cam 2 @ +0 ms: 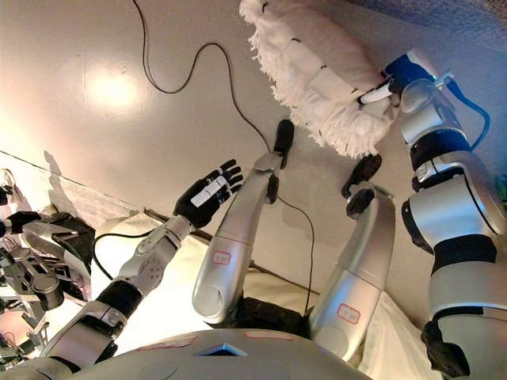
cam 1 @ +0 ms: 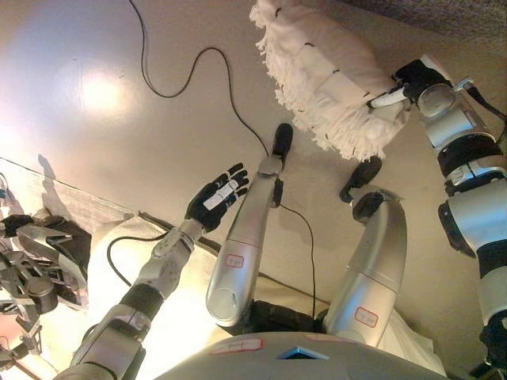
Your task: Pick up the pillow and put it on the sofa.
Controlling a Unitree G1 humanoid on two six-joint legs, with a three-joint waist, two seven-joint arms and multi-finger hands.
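Observation:
A white pillow with a fringed edge hangs in the air at the upper right, above the floor. My right hand is shut on its right side, with fingers curled into the fabric. Little of that hand is hidden behind the pillow. My left hand floats lower left of the pillow, well apart from it, its fingers straight and spread, holding nothing. A strip of grey textured sofa shows at the top right corner, just beyond the pillow.
The beige floor fills the upper left. A white cloth-covered surface and dark metal gear sit at the lower left.

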